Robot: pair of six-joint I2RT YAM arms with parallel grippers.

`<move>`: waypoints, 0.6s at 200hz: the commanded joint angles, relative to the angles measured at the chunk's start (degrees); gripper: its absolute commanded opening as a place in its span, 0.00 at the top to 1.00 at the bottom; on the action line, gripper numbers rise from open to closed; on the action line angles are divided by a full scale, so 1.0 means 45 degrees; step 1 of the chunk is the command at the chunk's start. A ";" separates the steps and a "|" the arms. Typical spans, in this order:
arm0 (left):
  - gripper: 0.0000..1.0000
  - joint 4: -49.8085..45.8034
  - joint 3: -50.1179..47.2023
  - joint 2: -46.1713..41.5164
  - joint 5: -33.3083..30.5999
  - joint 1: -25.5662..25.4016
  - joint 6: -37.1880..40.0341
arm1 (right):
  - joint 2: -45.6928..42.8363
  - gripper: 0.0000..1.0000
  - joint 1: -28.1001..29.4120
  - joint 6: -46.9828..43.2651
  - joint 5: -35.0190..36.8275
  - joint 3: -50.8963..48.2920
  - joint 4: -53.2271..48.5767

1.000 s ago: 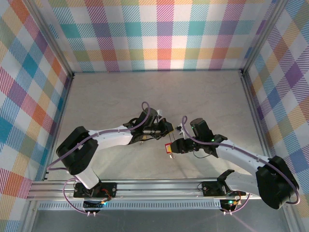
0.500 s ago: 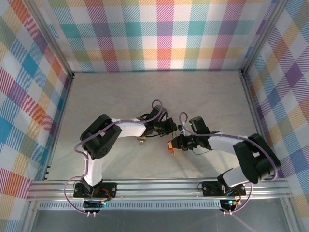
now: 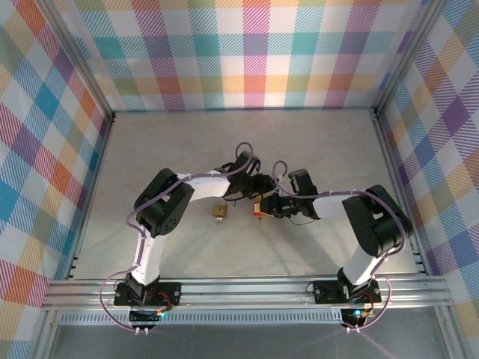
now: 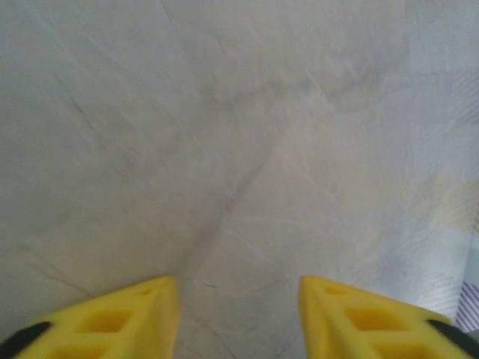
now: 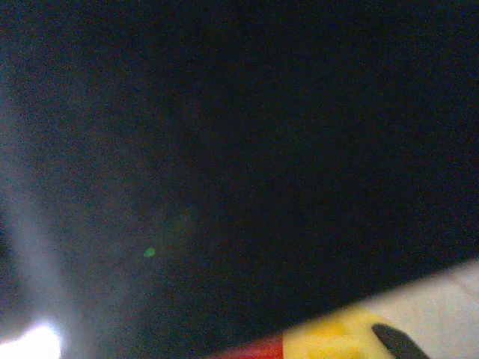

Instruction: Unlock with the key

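Right gripper (image 3: 263,206): pressed together on a small red padlock (image 3: 258,212), at the middle of the table (image 3: 187,149). Brass padlock (image 3: 218,213): lay loose on the tabletop, near the red padlock on its left and apart from both grippers. Left gripper (image 4: 238,295): yellow fingers (image 4: 142,314) spread over bare tabletop, just behind the right gripper. Plaid walls (image 3: 254,52): stood around the table.

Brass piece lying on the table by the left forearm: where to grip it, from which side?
Grip the brass piece across its body, coming straight down: it lies on the table, apart from both arms. Finer parts are too small to tell. The left gripper, open and empty, probably suits; the right gripper holds a red-and-yellow piece.
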 commanded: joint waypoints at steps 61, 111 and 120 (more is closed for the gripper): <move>0.13 -0.3034 0.1607 -0.1755 -0.1786 0.1687 0.1145 | 0.1989 1.00 0.0310 0.0818 -0.0782 0.0733 0.0274; 0.10 -0.3195 0.0771 -0.3404 -0.2103 0.2041 0.1105 | 0.2748 1.00 0.0332 0.0949 -0.0921 0.1077 0.0218; 0.09 -0.3615 0.0658 -0.3843 -0.2228 0.2041 0.1196 | 0.2861 0.94 0.0332 0.1029 -0.0930 0.1135 0.0193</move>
